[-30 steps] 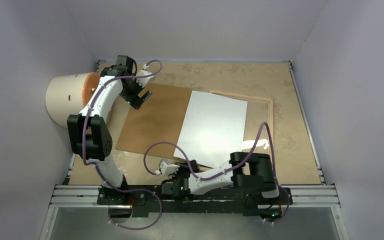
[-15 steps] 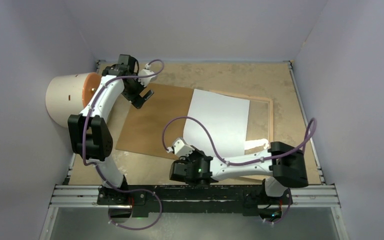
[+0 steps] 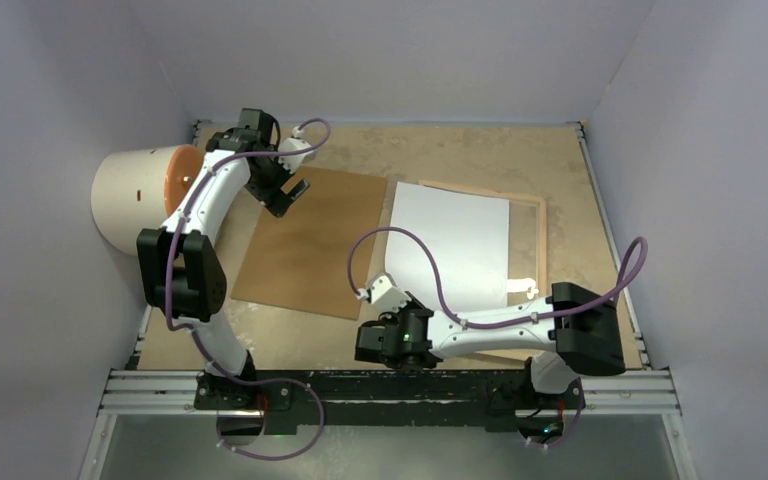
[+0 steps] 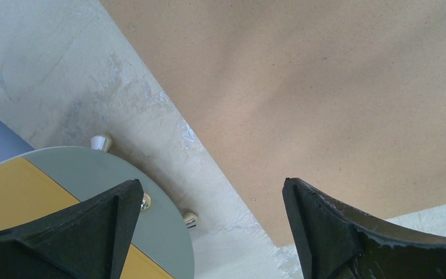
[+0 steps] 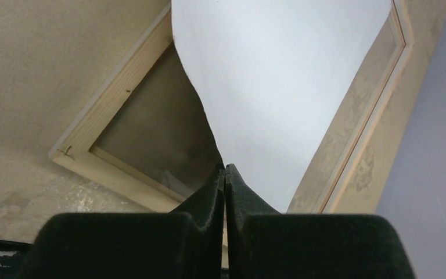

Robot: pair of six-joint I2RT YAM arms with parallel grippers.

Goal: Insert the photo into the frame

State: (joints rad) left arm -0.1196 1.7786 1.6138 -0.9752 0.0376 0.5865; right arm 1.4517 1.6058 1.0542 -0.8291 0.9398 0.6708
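Photo [image 5: 279,87] face hidden, pinched in right claw [image 5: 225,174]; left claw [image 4: 210,192] wide abv board [image 4: 325,87].

The left arm [image 3: 205,195] reaches up the table's left edge toward the far-left corner, and the left gripper [image 4: 209,189] hangs there, jaws spread wide and holding nothing. The right arm [image 3: 500,322] lies low along the near edge, elbow to the right. The right gripper [image 5: 225,170] has its jaws pressed together, pinching the photo [image 5: 284,87] by a near corner.
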